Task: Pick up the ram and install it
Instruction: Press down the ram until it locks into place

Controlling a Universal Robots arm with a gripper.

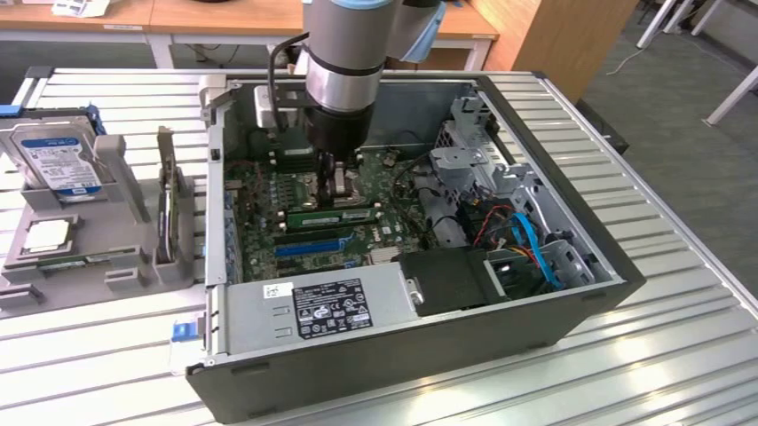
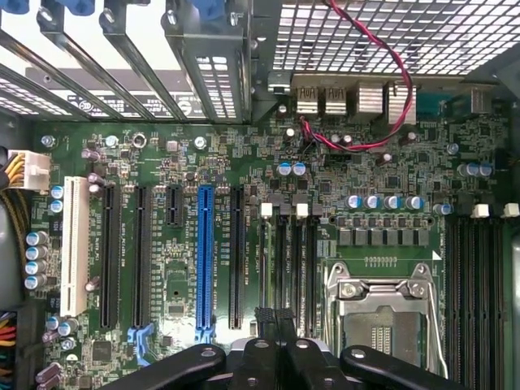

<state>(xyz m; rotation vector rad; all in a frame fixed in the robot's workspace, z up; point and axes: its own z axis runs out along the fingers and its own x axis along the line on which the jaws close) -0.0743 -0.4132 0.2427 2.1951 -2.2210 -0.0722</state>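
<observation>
Ram (image 1: 332, 216): green stick, standing on edge across the motherboard inside the open case. It sits just beside the fingers, on the side toward the power supply. You cannot tell from here whether its end clips have latched.

Surface (image 1: 663, 355): slatted metal, carrying the case and the grey fixture.

Computer case (image 1: 403, 373): side panel off, interior open to you.

Arm (image 1: 343, 53): reaches straight down into the case, over the middle of the board.

Power supply (image 1: 319, 306): silver box with a black label, along the near wall of the case in the exterior view.

Grey fixture (image 1: 119, 266): at the exterior view's left, close beside the case. It holds the hard drive (image 1: 53, 160) and the processor chip (image 1: 45, 235).

Motherboard (image 2: 374, 162): green, with black memory slots (image 2: 296, 268) running toward the fingers and the processor socket (image 2: 386, 313) just beside them.

Fingers (image 2: 262, 318): closed tip to tip, with nothing seen between them, low over the near end of the memory slots.

Hazards, as judged:
- If you press off-centre, one end of the ram may seat while the other rides up, leaving it tilted.
- If the closed tips slip sideways, they could land on the processor socket close by.
- If you push too hard on a misaligned stick, you may flex the board.
</observation>
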